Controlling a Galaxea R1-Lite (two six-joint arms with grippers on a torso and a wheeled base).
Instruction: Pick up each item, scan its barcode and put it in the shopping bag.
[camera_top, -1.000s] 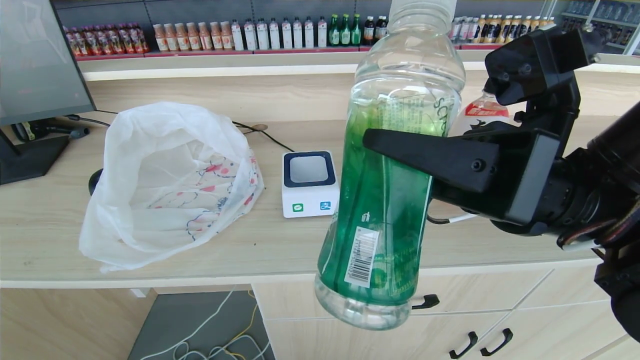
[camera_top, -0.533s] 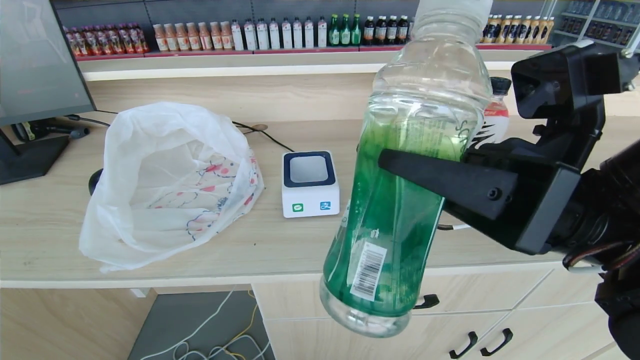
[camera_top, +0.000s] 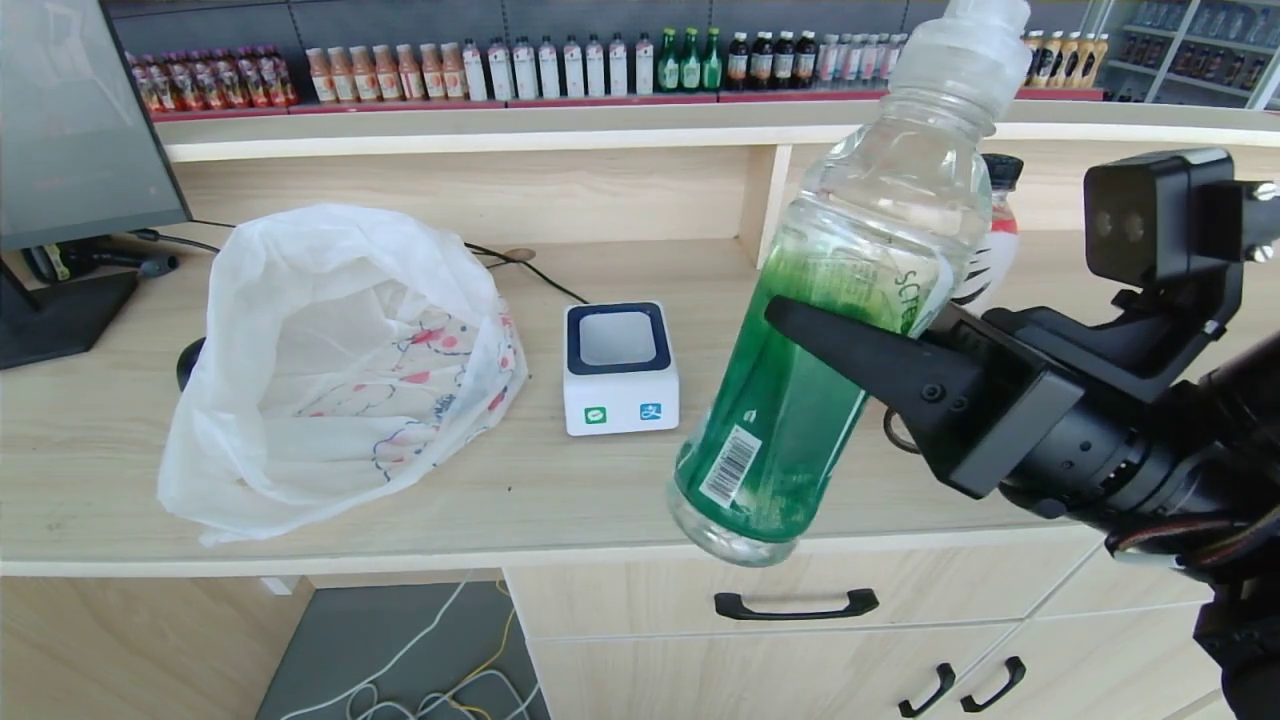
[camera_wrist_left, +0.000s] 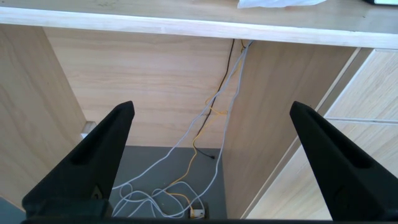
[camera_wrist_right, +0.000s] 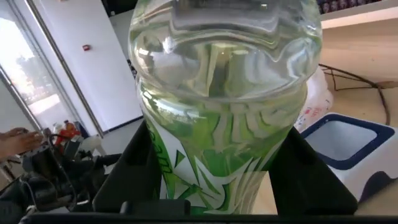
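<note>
Right claw (camera_top: 835, 320) is clamped round the middle of the green-label drink bottle (camera_top: 800, 420). The bottle hangs tilted in the air just right of the scanner box (camera_top: 618, 368), base toward the front edge of the worktop (camera_top: 520, 490), cap up and away. Left claw (camera_wrist_left: 211, 155) is spread wide with nothing in it, parked low and facing the gap under the worktop.

Looks like the scan step to me. Catch is, the barcode (camera_top: 728, 466) sits low on the label and faces the head camera, not the scanner's window. I'd carry the bottle left over that window and roll the wrist so the barcode looks down at it, close in without clipping the box. Bottle looks slick, so a steady squeeze matters.

Shopping bag (camera_top: 330, 370) slumps open left of the scanner. Light wood worktop, monitor (camera_top: 80, 110) far left, a red-label bottle (camera_top: 992, 225) behind the held one, drawers (camera_top: 795, 604) below, and shelves of drinks (camera_top: 560, 65) along the back.
</note>
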